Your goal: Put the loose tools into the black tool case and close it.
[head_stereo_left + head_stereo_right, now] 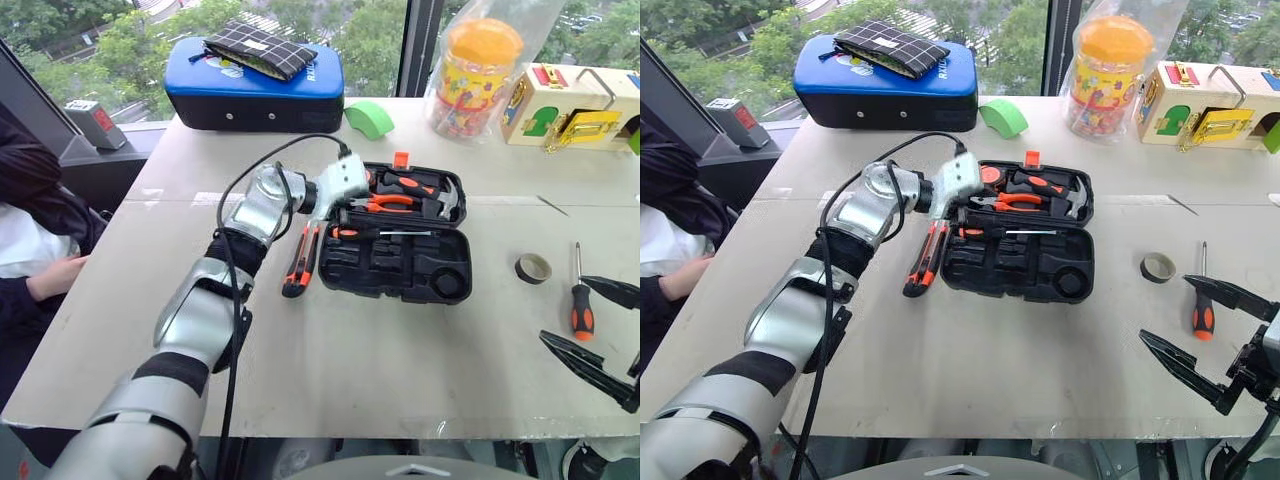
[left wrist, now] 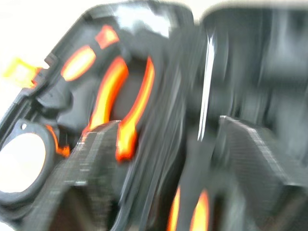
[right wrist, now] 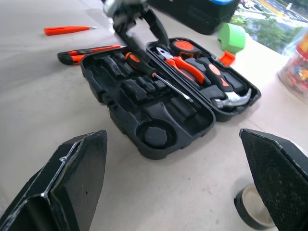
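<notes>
Step in hand: loading the open case (image 1: 405,255), mid-table. One screwdriver (image 1: 385,233) lies in its slot near the hinge. Left gripper (image 3: 139,21) sits over the case's left end, fingers apart, nothing visibly held. Right gripper (image 1: 1210,335) hangs wide open and empty at near right. Still loose: knife (image 1: 300,260) touching the case's left edge, tape roll (image 1: 533,267) and screwdriver (image 1: 581,305) to the right. Next: probably pick the knife. Right wrist view adds a third screwdriver (image 3: 67,30) beyond the knife.

The open black moulded plastic tool case (image 1: 1025,245) lies mid-table. The left gripper (image 1: 962,205) hovers over its left end. A black tape roll (image 1: 1157,267) sits right of it.
</notes>
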You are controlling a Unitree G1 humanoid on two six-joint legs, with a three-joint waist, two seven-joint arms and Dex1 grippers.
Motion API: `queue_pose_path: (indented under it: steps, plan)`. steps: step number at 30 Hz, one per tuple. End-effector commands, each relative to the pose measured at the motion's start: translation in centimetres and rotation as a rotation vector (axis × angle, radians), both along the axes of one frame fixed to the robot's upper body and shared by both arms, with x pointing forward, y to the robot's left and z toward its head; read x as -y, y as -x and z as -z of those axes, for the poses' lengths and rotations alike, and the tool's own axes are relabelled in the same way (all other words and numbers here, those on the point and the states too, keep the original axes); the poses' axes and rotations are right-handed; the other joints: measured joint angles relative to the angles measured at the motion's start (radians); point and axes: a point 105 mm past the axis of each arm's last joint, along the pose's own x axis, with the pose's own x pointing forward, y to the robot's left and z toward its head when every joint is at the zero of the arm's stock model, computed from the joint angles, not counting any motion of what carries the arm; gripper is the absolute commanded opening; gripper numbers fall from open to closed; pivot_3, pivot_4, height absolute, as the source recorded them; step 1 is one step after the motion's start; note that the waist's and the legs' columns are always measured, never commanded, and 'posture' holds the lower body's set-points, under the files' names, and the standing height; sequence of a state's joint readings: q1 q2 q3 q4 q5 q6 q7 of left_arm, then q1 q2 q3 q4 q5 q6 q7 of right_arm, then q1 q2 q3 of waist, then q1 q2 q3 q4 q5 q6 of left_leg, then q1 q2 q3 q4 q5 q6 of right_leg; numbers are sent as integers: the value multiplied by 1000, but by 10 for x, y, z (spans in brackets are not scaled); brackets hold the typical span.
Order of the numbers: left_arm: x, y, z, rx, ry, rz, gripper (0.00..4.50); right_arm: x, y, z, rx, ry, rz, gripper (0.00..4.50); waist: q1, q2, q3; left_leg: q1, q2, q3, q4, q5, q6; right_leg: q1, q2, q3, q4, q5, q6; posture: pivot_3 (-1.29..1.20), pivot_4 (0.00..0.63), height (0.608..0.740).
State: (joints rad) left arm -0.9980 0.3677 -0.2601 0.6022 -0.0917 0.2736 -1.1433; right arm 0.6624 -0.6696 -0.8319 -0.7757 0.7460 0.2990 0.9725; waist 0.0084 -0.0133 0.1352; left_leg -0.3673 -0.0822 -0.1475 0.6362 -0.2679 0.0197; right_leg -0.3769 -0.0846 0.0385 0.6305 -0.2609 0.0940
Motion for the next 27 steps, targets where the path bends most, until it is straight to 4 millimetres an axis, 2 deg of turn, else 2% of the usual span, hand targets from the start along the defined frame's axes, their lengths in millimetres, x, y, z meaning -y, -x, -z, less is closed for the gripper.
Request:
queue_pose_path:
  steps: [1,3,4,8,10,13,16,19,21,24,25,27]
  plan:
    - [2,4,8,-90,89,-99,1397,-5,0,-3,38,5,4,4500,-2,1,-1,1,0,0,0,1,-1,0,0,1,1,0,0,0,150,740]
    - [1,3,24,-108,84,-179,341,-5,0,-2,39,-1,13,4500,1,0,0,1,0,1,0,1,-1,0,0,2,2,0,0,0,150,740]
    - [-1,4,36,-118,57,-209,18,-6,0,-1,37,-3,15,4500,2,0,0,2,0,1,0,0,0,0,0,2,2,0,0,0,150,740]
    - [-13,10,85,-127,-112,-273,18,-6,1,2,28,-5,35,4500,6,-1,-3,4,0,2,1,-1,1,1,-1,3,4,0,0,0,150,740]
    - [-13,18,99,-141,-158,-251,18,-6,2,5,13,-10,48,4500,5,0,-8,5,0,2,0,-1,1,2,-1,3,4,0,0,0,150,740]
    - [-12,22,108,-162,-168,-256,18,-8,4,8,-3,-21,74,4500,5,0,-14,5,0,3,0,-1,1,2,-1,4,4,0,0,0,150,740]
    - [-5,16,96,-167,-69,-260,18,-11,5,9,-12,-32,115,4500,6,1,-17,5,0,3,0,-1,1,2,-1,4,4,0,0,0,150,740]
    - [10,19,53,-149,176,-163,18,-6,5,13,-34,-44,209,4500,6,3,-18,5,0,3,0,-1,1,1,-2,4,4,0,0,0,150,740]
    - [10,32,26,-163,291,-47,18,4,1,18,-68,-49,326,4500,6,1,-14,3,0,3,0,-1,1,0,-2,4,5,0,0,0,150,740]
    - [5,67,2,-204,338,173,18,26,-5,29,-143,13,544,4500,4,-1,-12,-1,0,1,0,0,0,-3,-2,3,4,0,0,0,150,740]
    - [6,77,-2,-226,346,223,543,36,-7,35,-186,29,612,4500,3,0,-12,-1,0,2,0,1,-3,-4,-2,4,4,0,-1,0,150,740]
    - [5,101,-5,-235,309,335,1269,56,-12,48,-265,20,737,4500,4,1,-12,-1,0,2,0,2,-3,-4,-2,4,3,0,-1,0,150,740]
